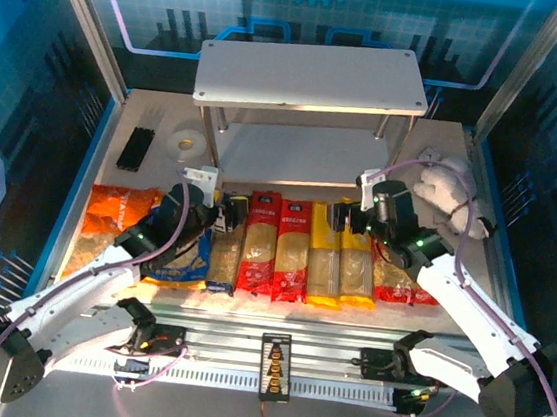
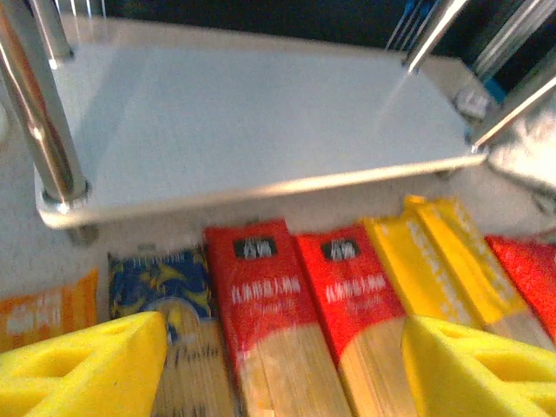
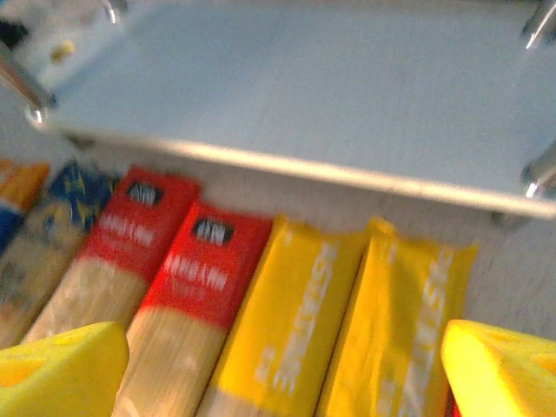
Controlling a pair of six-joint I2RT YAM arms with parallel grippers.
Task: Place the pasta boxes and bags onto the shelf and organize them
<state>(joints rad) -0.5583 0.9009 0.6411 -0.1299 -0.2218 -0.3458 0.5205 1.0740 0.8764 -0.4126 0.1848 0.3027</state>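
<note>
Five spaghetti packs lie side by side in front of the shelf: blue-and-tan, two red, two yellow. An orange bag lies at the left and a red bag at the right. A blue bag peeks out under the left arm. My left gripper hangs open over the blue-and-tan pack, holding nothing. Over the yellow packs, my right gripper is open too. Both shelf boards are bare.
Thin black sticks and a tape roll lie at the back left beside the shelf legs. A white plush toy sits at the back right. Metal frame posts and blue walls close in the table.
</note>
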